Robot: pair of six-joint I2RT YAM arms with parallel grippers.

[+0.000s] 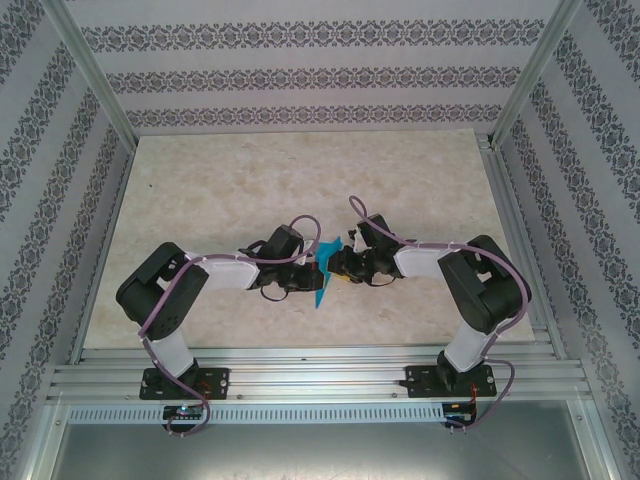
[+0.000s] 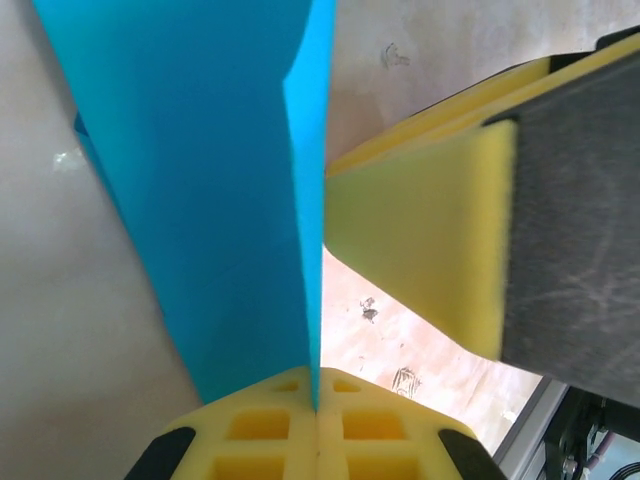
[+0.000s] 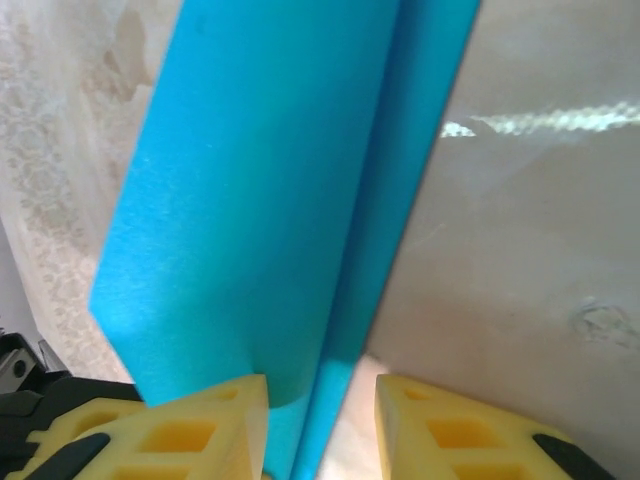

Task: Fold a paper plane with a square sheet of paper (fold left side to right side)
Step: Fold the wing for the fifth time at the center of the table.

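Square sheet of paper (image 1: 322, 272): folded, upright over the tabletop (image 1: 250, 180), long axis near-to-far, between both arms. Left fingers (image 2: 260, 430): pinched shut on it. Right fingers (image 3: 190, 435): narrowly parted astride its fold, not clamped.

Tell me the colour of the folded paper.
The paper is plain bright cyan-blue, clearest in the right wrist view.

A robot-lab test cell: aluminium extrusion posts (image 1: 95, 75) frame damask-patterned backdrop walls (image 1: 300, 80) around a beige marbled worktop (image 1: 250, 180), with two robot arms (image 1: 225, 268) bolted to slotted rails (image 1: 320, 372).
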